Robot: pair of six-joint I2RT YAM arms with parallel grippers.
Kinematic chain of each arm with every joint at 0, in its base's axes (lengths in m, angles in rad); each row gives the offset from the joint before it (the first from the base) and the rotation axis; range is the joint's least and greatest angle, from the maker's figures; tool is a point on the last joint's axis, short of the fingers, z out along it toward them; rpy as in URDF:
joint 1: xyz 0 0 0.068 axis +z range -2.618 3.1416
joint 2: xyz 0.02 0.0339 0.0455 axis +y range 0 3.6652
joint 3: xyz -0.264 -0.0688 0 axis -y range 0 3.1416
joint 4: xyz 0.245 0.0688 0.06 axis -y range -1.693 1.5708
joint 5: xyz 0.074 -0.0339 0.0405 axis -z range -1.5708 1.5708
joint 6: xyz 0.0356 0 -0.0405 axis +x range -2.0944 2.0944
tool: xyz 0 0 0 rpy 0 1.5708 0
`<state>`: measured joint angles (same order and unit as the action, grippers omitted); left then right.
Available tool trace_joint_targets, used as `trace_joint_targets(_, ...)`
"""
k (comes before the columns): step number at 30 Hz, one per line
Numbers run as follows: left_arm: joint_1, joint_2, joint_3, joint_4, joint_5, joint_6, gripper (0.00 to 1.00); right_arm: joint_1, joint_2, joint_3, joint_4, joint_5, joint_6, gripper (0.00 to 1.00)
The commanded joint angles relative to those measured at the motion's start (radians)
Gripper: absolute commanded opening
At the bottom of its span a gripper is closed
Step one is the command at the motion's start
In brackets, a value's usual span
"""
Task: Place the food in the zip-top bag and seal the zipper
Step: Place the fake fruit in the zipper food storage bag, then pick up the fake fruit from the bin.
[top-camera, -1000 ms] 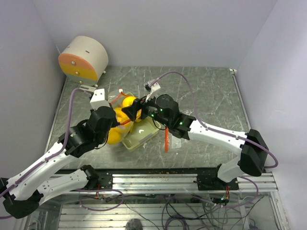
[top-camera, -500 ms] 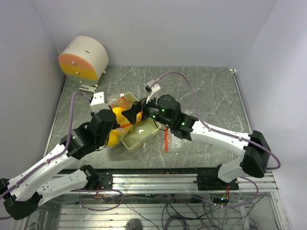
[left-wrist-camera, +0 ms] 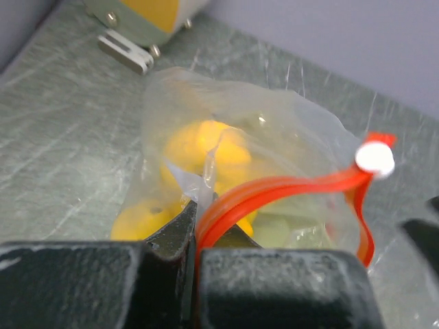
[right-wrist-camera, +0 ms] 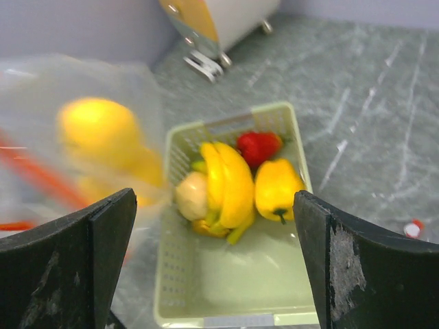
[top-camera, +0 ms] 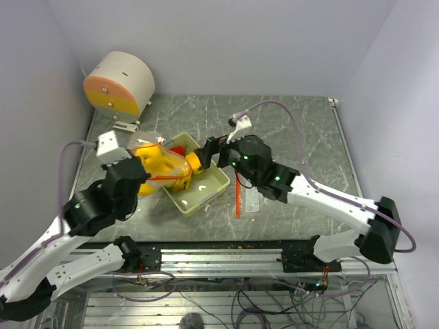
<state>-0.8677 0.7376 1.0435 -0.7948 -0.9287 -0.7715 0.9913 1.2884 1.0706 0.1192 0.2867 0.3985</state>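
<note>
My left gripper is shut on the zipper, the red-orange strip, at one end of the zip-top bag's mouth. The clear zip-top bag holds yellow fruits and lies mostly left of the tray. A white slider sits at the strip's far end. My right gripper is open and empty above the pale green tray. In the right wrist view, a banana, a yellow pepper, a red piece and a pale piece lie in the tray.
A round white and orange device stands at the back left corner. A loose red-orange strip and a clear flat piece lie on the table right of the tray. Walls close in the table on three sides.
My left arm has pulled the bag a little to the left. My right gripper has drawn back to the right, away from the bag, and the tray's contents now show.
</note>
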Motion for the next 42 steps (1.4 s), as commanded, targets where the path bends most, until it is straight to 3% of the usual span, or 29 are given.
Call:
trace_joint_targets(1, -0.003, -0.092, 0.094, -0.087, -0.174, -0.003, 0.07, -0.021, 0.138, 0.087, -0.173, 0.066, 0.041, 0.95)
trace_joint_targets(9, -0.002, -0.177, 0.093, -0.095, -0.188, 0.032, 0.07, -0.076, 0.451, 0.282, -0.249, -0.030, 0.127, 0.90)
trace_joint_targets(15, -0.004, -0.177, 0.082, -0.093, -0.168, 0.050, 0.07, -0.089, 0.635, 0.425, -0.300, 0.029, 0.271, 0.90)
trace_joint_targets(26, -0.004, -0.196, 0.076, -0.083, -0.151, 0.084, 0.07, -0.085, 0.783, 0.489, -0.320, 0.057, 0.303, 0.87)
trace_joint_targets(32, -0.003, -0.208, 0.067, -0.080, -0.153, 0.090, 0.07, -0.087, 0.823, 0.481, -0.331, 0.059, 0.298, 0.87)
trace_joint_targets(36, -0.003, -0.206, 0.077, -0.099, -0.164, 0.086, 0.07, -0.084, 0.757, 0.413, -0.337, 0.019, 0.302, 0.83)
trace_joint_targets(42, -0.003, -0.215, 0.078, -0.106, -0.175, 0.081, 0.07, -0.084, 0.560, 0.269, -0.251, -0.254, 0.199, 0.80)
